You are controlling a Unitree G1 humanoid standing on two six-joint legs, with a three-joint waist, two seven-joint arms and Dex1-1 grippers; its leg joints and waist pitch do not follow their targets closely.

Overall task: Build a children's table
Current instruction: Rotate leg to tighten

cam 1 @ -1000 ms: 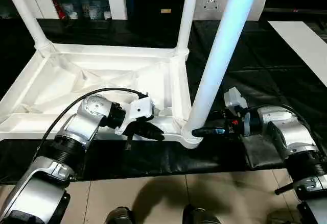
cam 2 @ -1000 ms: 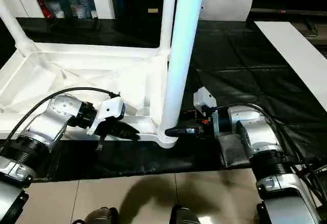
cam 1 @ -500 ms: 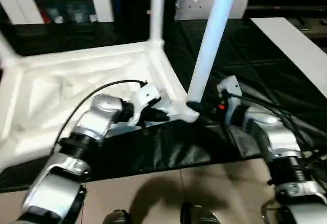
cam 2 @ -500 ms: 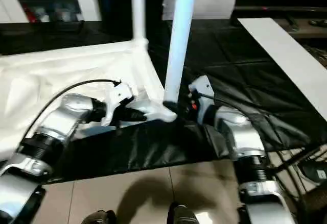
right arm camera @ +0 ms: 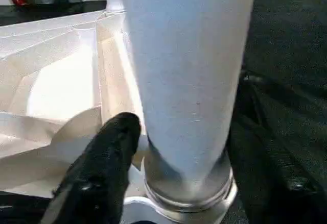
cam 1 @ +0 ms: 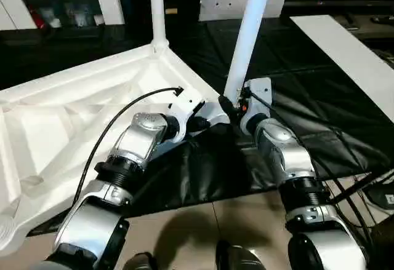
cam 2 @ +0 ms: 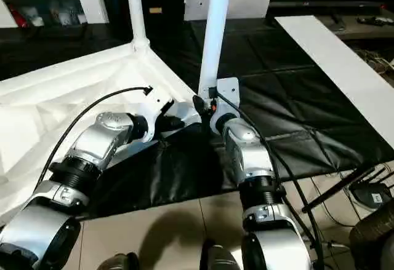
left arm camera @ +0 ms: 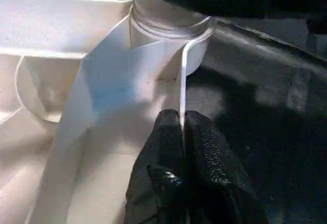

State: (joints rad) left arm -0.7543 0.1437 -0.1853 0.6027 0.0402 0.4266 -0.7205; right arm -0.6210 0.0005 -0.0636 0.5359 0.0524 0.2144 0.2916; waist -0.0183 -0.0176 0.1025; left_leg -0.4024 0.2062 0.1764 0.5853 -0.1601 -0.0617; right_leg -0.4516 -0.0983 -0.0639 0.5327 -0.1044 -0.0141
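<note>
The white table [cam 1: 68, 122] lies upside down on the black workbench [cam 1: 308, 98], legs pointing up. The left gripper [left arm camera: 182, 127] is pinched on its thin rim beside the near corner socket; the right gripper [right arm camera: 168, 147] is spread around the near leg [cam 1: 246, 36].

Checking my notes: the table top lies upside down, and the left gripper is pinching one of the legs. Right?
Not quite. The table top does lie upside down, but the left gripper is shut on the top's thin rim, beside the corner socket, not on a leg. The left wrist view shows it.
</note>
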